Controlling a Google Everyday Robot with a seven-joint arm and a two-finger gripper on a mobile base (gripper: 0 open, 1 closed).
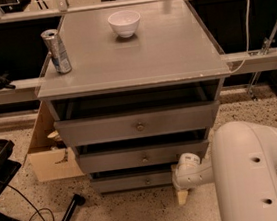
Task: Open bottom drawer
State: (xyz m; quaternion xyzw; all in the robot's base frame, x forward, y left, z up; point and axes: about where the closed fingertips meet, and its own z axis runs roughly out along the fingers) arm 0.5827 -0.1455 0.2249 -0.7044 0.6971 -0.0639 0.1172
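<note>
Camera view: bottom drawer point(127, 182), lowest of the grey cabinet point(170, 43)'s three, long axis left-right, flat front and knob point(147, 180) facing the camera, just above the floor, my hand point(182, 190) low by its right end, can't tell how open or gripping anything.

The grey cabinet top point(172, 53) carries two things, well apart: a white bowl point(124, 22) near the back edge, about midway across, and a drink can point(57, 51) standing at the left edge (close to the rim). The gripper point(183, 195) hangs low at the cabinet's front right, just above the speckled floor point(141, 218).
</note>
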